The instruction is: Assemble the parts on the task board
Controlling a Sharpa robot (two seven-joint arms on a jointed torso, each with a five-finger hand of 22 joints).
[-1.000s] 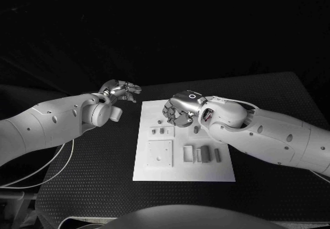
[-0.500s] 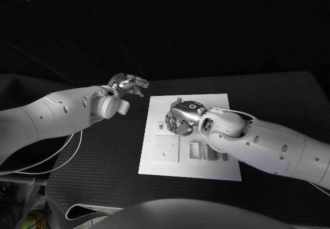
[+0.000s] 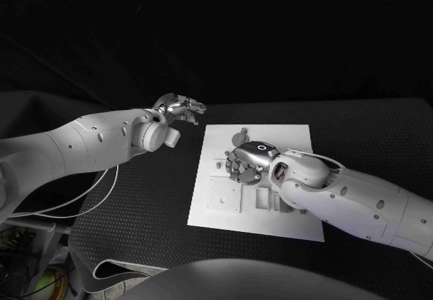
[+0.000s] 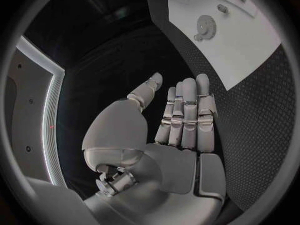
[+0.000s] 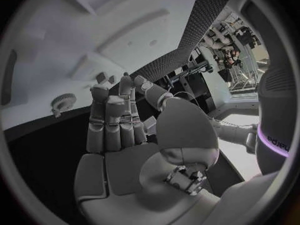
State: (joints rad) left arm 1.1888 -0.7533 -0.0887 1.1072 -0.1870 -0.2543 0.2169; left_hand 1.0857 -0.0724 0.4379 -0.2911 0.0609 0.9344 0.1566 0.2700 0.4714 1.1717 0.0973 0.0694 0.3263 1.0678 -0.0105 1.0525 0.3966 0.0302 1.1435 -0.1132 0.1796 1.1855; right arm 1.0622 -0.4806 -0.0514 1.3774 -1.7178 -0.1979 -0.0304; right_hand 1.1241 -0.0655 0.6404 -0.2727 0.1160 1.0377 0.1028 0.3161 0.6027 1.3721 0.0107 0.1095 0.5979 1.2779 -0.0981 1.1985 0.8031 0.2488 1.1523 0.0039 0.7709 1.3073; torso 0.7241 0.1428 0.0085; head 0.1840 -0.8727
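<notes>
The white task board (image 3: 289, 140) lies in the middle of the black table. A small gear (image 3: 240, 136) sits near its far edge, a square plate (image 3: 224, 195) lies at its near left, and several bar pieces (image 3: 273, 200) lie beside that plate. My right hand (image 3: 245, 164) hovers over the board's left middle, just beyond the square plate, fingers curled and holding nothing (image 5: 119, 130). The right wrist view shows the gear (image 5: 61, 103) and the board (image 5: 75, 40) past the fingertips. My left hand (image 3: 181, 107) is off the board's far left corner, empty, fingers extended (image 4: 184, 125).
Black textured mat (image 3: 135, 212) surrounds the board on all sides. A white cable (image 3: 86, 203) runs under my left arm at the table's left edge. The left wrist view shows the board's corner (image 4: 244, 50) with the gear (image 4: 204, 22).
The camera has shifted. My right hand has moved from the board's far edge toward the square plate, uncovering the gear. The left hand stays off the far left corner.
</notes>
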